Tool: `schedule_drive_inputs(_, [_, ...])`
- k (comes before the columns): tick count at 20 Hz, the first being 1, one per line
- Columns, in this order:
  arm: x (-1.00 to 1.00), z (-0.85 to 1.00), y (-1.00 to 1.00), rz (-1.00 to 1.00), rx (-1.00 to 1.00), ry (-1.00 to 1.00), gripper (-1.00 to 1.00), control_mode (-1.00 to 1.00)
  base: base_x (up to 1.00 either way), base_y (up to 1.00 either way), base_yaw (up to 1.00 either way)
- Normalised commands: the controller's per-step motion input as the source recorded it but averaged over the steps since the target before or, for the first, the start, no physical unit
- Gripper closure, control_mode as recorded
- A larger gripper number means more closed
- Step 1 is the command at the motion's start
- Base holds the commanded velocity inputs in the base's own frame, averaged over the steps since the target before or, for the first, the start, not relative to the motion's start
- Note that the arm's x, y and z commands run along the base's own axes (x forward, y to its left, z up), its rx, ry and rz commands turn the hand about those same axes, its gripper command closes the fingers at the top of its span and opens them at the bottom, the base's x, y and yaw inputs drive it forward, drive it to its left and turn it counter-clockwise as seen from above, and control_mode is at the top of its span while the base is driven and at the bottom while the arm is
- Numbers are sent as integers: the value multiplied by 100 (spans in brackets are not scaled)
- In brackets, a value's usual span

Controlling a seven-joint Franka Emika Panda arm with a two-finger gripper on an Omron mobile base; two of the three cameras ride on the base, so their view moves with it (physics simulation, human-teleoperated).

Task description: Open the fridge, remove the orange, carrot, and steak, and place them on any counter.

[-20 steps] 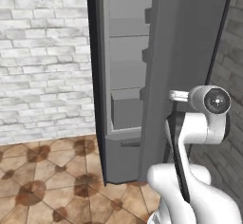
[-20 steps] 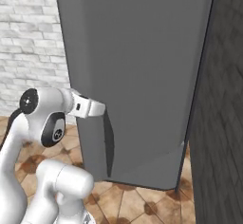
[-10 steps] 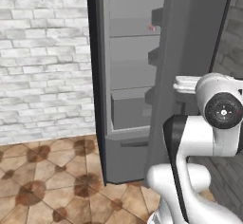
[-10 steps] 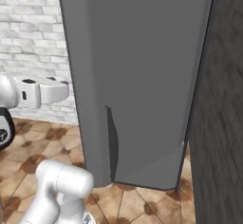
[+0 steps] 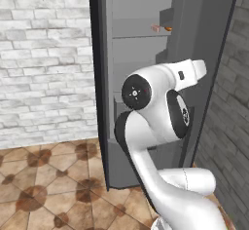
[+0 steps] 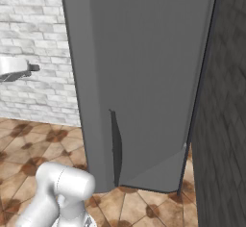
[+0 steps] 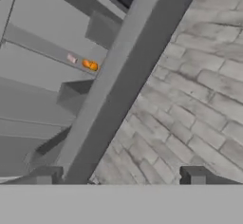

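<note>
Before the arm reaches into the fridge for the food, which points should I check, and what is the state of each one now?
1. Fridge door open: ok, its shelves show in the left base view.
2. Food in sight: ok, a small orange item and a pinkish one lie on a shelf; which is the orange or the carrot, cannot tell.
3. Gripper free of load: ok, nothing lies between the fingertips, jaws apart.
4. Straight path to the shelf: not ok, the door edge crosses the hand view.
5. Third item in sight: cannot tell.
</note>
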Motion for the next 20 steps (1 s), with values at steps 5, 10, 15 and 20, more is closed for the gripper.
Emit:
schedule_drive_inputs(5, [70, -31, 40, -17, -32, 19, -100, -100, 0, 0, 0])
schedule_drive_inputs(10, [83, -50, 32, -19, -31, 2, -100, -100, 0, 0, 0])
schedule_drive_inputs(15, [86, -24, -17, -25, -16, 6, -100, -100, 0, 0, 0])
schedule_drive_inputs(20, [60, 0, -16, -11, -3, 5, -100, -100, 0, 0, 0])
